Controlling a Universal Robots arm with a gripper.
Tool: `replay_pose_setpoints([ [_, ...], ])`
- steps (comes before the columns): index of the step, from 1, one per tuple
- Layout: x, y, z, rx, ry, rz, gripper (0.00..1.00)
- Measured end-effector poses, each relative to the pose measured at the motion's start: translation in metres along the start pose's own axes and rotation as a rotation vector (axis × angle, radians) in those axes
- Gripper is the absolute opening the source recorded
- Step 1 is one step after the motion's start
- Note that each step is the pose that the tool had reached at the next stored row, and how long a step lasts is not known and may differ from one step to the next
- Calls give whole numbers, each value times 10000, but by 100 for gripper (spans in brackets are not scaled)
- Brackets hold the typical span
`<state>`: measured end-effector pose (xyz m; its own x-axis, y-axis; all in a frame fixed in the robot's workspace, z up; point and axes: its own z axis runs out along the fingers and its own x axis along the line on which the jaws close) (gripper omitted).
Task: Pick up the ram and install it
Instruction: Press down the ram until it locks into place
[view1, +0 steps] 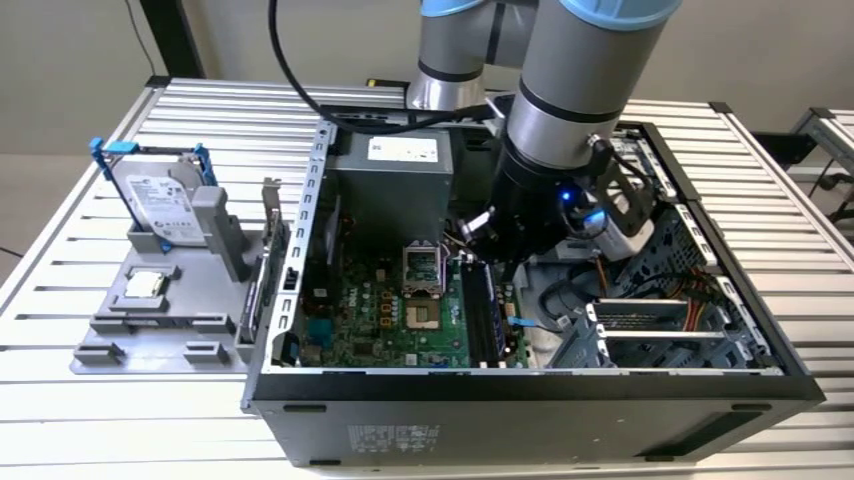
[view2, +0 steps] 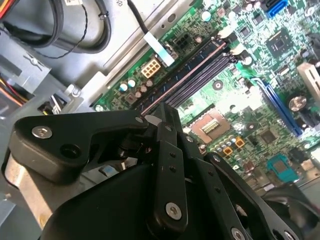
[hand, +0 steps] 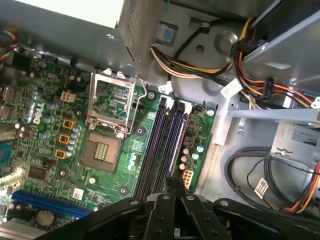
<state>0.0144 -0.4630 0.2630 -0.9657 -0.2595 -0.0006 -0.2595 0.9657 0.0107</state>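
Note:
Inside an open computer case (view1: 287, 300), the ram (view1: 477, 305) stands on edge in the black slot nearest the case's middle wall, on the green motherboard (view1: 387, 320). In both wrist views it is a dark blue strip with a pale top edge (view2: 192, 67) (hand: 174, 142), lying along the outermost slot beside the capacitors. My gripper (view1: 483, 255) hangs over about the middle of the ram. Its black fingers are pressed together, and I see nothing between them. Whether the tips touch the ram I cannot tell.
The CPU socket (hand: 112, 105) lies beside the slots. Cable bundles (hand: 200, 65) and a drive cage (view1: 667, 320) crowd the exterior view's right, and a power supply (view1: 387, 165) sits at the back. A hard drive (view1: 167, 205) stands in a grey fixture (view1: 160, 320) outside the case.

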Motion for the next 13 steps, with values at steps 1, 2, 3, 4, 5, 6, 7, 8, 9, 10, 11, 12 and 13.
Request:
replay_pose_setpoints([
  [1,0,0,0,0,1,-100,0],
  [2,0,0,0,0,3,-196,0],
  [3,0,0,0,0,4,-289,0],
  [4,0,0,0,0,4,-382,0],
  [5,0,0,0,0,6,-480,0],
  [6,0,0,0,0,7,-572,0],
  [7,0,0,0,0,8,-675,0],
  [8,0,0,0,0,9,-766,0],
  [9,0,0,0,0,10,-858,0],
  [10,0,0,0,0,11,-951,0],
  [11,0,0,0,0,12,-1052,0],
  [12,0,0,0,0,12,-1143,0],
  [13,0,0,0,0,13,-1240,0],
])
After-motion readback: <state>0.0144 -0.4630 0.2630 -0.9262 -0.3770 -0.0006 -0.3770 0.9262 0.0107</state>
